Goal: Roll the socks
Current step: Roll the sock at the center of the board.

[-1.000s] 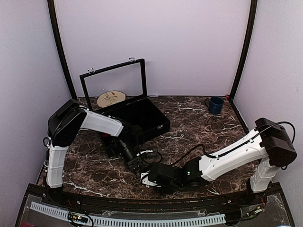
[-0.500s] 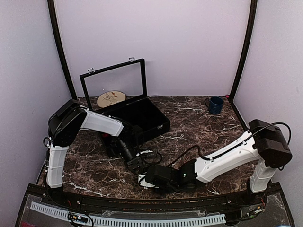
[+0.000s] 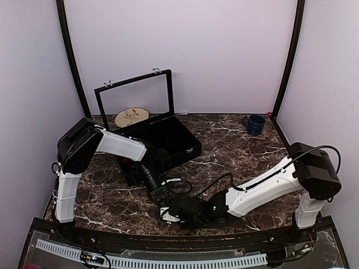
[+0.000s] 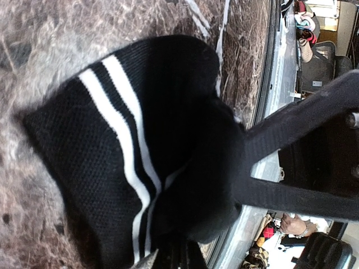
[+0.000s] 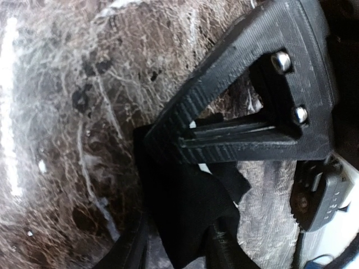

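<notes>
Black sock (image 4: 112, 168) w/ two white stripes, knit, bunched into a loose fold. It lies on marble table (image 4: 33, 50) near front edge, betw. both arms. Right gripper (image 5: 178, 249) nips its fabric; left gripper (image 4: 171, 259) pinched tight on sock's edge, tips mostly cropped.

The desk (image 3: 235, 148) is dark brown marble with white veins. At its back left sits a black case (image 3: 174, 143), glazed lid standing open, with a round pale plate (image 3: 132, 116) just behind it. A blue mug (image 3: 255, 124) stands at the far right corner. A black sock (image 4: 106, 162) with white stripes lies bunched near the front edge.
</notes>
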You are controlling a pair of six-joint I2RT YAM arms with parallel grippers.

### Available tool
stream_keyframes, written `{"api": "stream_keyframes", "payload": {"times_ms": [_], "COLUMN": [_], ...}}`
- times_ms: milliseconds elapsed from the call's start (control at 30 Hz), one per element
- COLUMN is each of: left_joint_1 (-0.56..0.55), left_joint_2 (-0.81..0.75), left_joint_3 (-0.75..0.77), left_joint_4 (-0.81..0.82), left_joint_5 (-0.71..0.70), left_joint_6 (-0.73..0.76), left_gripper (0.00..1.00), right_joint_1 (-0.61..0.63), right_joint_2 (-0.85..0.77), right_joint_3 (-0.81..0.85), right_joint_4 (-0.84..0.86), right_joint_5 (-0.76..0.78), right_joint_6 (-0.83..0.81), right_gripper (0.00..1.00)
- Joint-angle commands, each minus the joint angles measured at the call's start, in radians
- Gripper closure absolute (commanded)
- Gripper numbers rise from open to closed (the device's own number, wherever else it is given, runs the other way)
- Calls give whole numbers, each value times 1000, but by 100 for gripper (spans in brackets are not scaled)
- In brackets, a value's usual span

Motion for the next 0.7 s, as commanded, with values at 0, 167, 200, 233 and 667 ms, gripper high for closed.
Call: {"api": "stream_keyframes", "payload": {"times_ms": [0,167,200,233,667], "left_joint_1": [14,18,20,22,39], "left_joint_2": [24,24,22,20,-122], "left_joint_3": [7,11,11,11,-31], "left_joint_4": [-32,-28,-23,-18,132], "left_joint_5": [-59,-80,-93,-108,-238], "left_joint_6": [15,6,-1,-10,-177], "left_gripper": [100,100,100,100,73], "right_joint_1": [-11,-18,-19,-20,-63], "right_joint_2": [43,33,30,28,-15], "right_joint_3": [4,-8,-11,-15,-32], "right_joint_4": [-43,-72,-76,-80,-138], "right_joint_5": [-54,-68,-71,-76,-175], "right_joint_6": [20,55,60,67,188], "right_gripper": [74,87,88,91,100]}}
